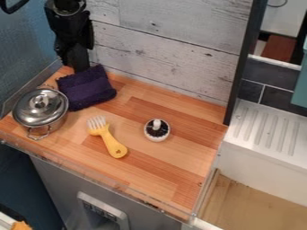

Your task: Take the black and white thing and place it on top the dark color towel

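Observation:
The black gripper [78,60] hangs at the upper left, over the back edge of the dark purple towel [87,90]; whether it touches the cloth I cannot tell. Folded into a rough square, the towel lies at the back left of the wooden counter. A round black and white thing [157,130] with a white knob on top stands upright near the counter's middle, well apart from both the towel and the gripper.
A lidded metal pot [41,108] stands left, close beside the towel. Between pot and round thing lies a yellow-handled brush [109,138]. A whitewashed plank wall [162,49] bounds the back; a white drying rack [269,130] is at right.

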Robot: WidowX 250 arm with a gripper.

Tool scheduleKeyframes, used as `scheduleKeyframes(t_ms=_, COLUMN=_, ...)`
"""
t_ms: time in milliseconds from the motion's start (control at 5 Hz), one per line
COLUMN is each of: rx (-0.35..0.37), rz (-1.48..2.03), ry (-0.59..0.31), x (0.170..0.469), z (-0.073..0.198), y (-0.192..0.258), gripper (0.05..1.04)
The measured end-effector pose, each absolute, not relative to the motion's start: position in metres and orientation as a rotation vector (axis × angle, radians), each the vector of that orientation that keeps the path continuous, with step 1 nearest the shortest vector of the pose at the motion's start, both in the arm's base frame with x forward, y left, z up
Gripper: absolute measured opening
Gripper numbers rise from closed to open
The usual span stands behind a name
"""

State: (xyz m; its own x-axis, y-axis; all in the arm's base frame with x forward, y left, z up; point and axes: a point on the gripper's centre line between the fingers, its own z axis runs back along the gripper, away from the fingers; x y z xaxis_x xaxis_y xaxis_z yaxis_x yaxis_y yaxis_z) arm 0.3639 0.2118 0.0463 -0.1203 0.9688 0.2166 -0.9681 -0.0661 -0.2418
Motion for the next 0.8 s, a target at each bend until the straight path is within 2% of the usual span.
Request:
scheduleKeyframes(t_ms=400, rx=0.011, rz=1.654, ry=-0.282, x=0.356, z=0.019, y=0.195, gripper=0.999)
scheduleKeyframes(t_ms=800, rx=0.023, rz=1.519, ry=-0.223, x=0.350, z=-0.003, y=0.133, gripper=0.999)
